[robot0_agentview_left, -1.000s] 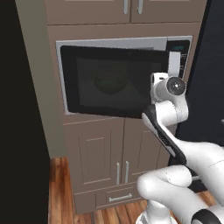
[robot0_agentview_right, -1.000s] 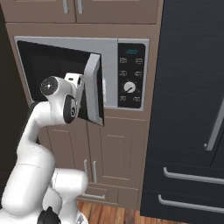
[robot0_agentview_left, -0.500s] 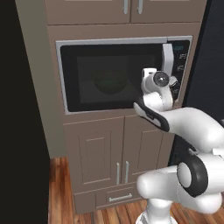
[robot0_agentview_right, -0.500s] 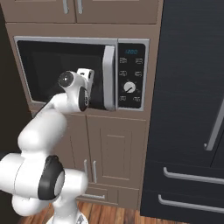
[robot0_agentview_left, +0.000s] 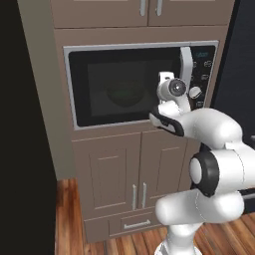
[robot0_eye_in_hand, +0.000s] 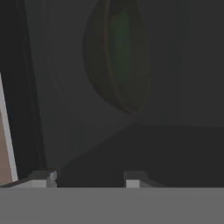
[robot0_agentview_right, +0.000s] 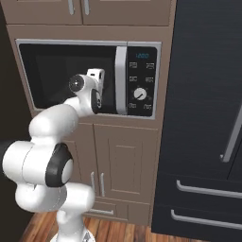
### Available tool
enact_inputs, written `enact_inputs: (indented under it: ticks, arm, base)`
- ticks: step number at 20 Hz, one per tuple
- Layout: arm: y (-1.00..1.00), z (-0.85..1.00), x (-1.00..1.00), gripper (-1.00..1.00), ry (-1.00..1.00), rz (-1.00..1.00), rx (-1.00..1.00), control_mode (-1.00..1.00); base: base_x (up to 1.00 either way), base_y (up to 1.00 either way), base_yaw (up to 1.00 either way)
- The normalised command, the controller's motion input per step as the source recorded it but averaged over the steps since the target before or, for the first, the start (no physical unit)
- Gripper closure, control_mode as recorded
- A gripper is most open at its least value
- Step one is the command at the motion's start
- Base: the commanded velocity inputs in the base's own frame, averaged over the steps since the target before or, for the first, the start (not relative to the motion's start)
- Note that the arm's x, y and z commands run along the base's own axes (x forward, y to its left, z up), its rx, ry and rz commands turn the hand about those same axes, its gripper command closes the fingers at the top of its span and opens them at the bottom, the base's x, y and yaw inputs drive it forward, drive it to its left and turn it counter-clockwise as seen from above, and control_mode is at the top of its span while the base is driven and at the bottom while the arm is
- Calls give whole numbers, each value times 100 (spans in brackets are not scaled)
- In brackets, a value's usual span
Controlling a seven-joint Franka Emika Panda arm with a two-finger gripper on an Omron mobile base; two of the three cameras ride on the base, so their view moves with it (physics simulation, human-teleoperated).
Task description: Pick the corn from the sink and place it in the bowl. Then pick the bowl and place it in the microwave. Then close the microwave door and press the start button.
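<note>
Hand view: end effector (robot0_eye_in_hand: 89, 178) up against the dark glass of the shut microwave door (robot0_agentview_left: 124, 84), fingertips (robot0_eye_in_hand: 43, 178) apart with nothing between. Beyond the glass, dimly, bowl (robot0_eye_in_hand: 116, 57) inside the microwave (robot0_agentview_right: 90, 75), green corn (robot0_eye_in_hand: 121, 46) in it. Base views: farther right, control panel (robot0_agentview_right: 142, 80) with knob.

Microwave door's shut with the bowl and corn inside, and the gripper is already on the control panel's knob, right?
Not quite. In the right base view the gripper is in front of the microwave door glass, left of the handle; the knob is untouched. The rest holds.
</note>
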Motion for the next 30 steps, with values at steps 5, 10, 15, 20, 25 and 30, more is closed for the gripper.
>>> enact_inputs:
  ticks: [5, 10, 15, 20, 25, 30]
  arm:
    - [1, -22, 13, -100, 0, 0, -2, -100]
    - [-3, -1, -96, -100, 1, 0, 2, -100]
    - [-15, 2, -100, -100, 15, 0, 9, -100]
    - [-41, 0, -100, -100, 20, 7, 9, -100]
    - [-44, -5, -79, -100, -7, 12, 4, -100]
    - [-40, -1, -20, -100, -15, 0, 1, -100]
  base:
    - [0, 0, 0]
    - [0, 0, 0]
    - [0, 0, 0]
    - [0, 0, 0]
    - [0, 0, 0]
    - [0, 0, 0]
